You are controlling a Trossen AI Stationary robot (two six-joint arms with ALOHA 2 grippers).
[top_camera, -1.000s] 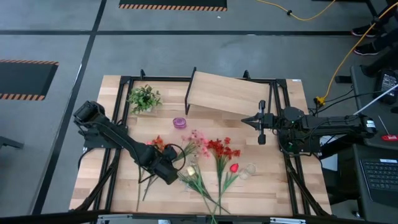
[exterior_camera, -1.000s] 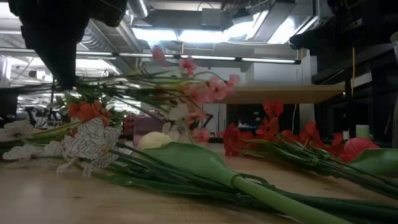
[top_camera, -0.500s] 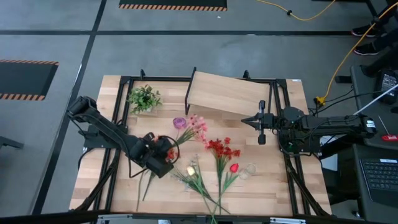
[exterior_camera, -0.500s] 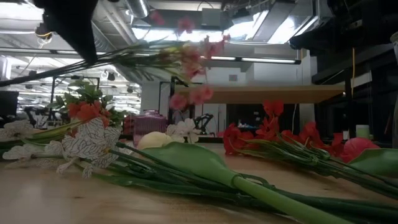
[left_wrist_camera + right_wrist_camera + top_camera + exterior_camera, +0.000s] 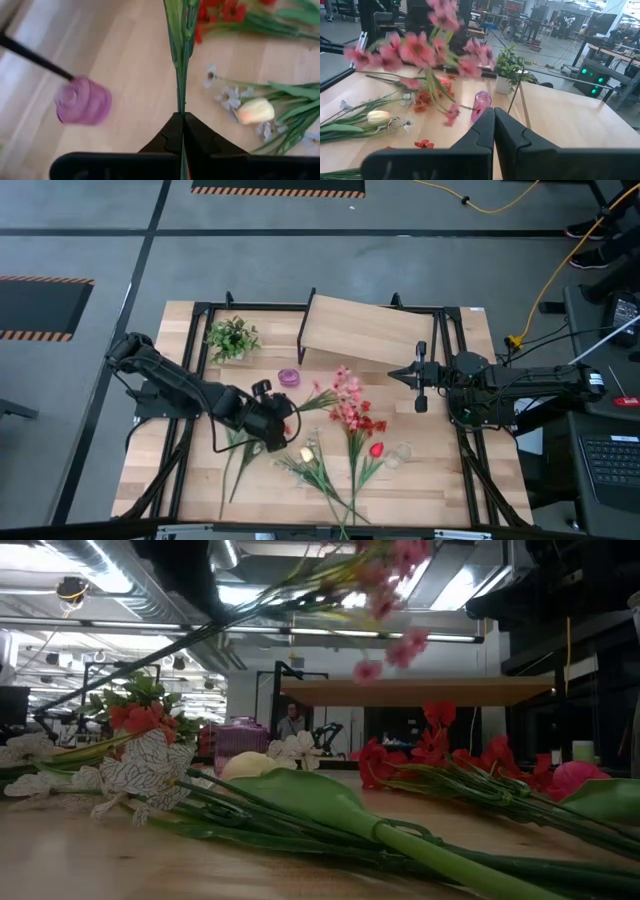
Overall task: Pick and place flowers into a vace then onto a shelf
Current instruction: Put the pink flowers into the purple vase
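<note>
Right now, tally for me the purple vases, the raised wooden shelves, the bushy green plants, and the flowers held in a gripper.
Purple vases: 1
Raised wooden shelves: 1
Bushy green plants: 1
Flowers held in a gripper: 1, the pink flower in the left gripper; the right gripper holds none
Total: 4

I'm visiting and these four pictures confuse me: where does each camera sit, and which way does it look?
High view: above the table, looking straight down; shows both arms, the left gripper holding the pink flower, the right gripper beside the shelf.
Low view: at tabletop height, looking level across lying flowers toward the room; a dark arm at top.
Left wrist view: on the left arm, looking down past shut fingers at the vase.
Right wrist view: on the right arm, looking across the table past its shut fingers.
Shared: the vase and the pink flower show in every view.
</note>
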